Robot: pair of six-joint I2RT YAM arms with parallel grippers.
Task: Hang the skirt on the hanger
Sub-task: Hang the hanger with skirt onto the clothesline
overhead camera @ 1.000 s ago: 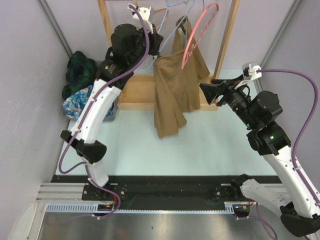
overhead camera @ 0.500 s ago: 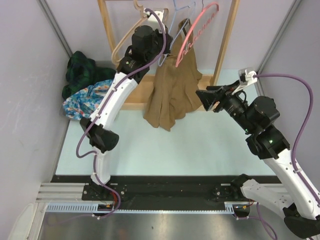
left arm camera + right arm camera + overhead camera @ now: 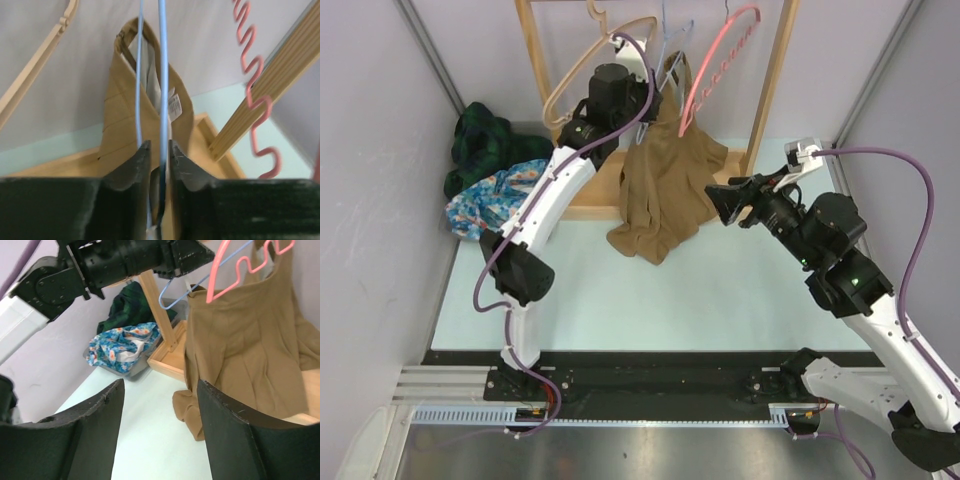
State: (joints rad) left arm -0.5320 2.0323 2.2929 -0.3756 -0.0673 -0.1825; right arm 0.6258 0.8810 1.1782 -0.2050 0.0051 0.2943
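The left gripper [image 3: 159, 146] has just let its jaws part. A second ago it was shut on the blue hanger [image 3: 162, 75] and held it higher and further left, with the skirt [image 3: 665, 180] dangling free of the table [image 3: 720, 290]. Since then the arm has swung down and right to the wooden rack [image 3: 770, 90]. In the left wrist view the fingers now stand a little apart, and one blue wire runs through the narrow gap without being pinched.

The skirt's waistband is looped around the blue wires, so it appears to be on the hanger. The cloth hangs down beside the pink hanger [image 3: 715, 65], and its lower folds have sagged into a bunch at the foot of the rack – earlier the hem hung clear.

The right gripper [image 3: 160, 385] has edged closer to the skirt's right side, jaws wide and empty, not touching the cloth.

This reads as a release – the left arm is probably handing the hanger's weight to the rail. The hook and rail sit out of frame, so whether the hook has caught cannot be told. If it has not, hanger and skirt could drop as the jaws open further.
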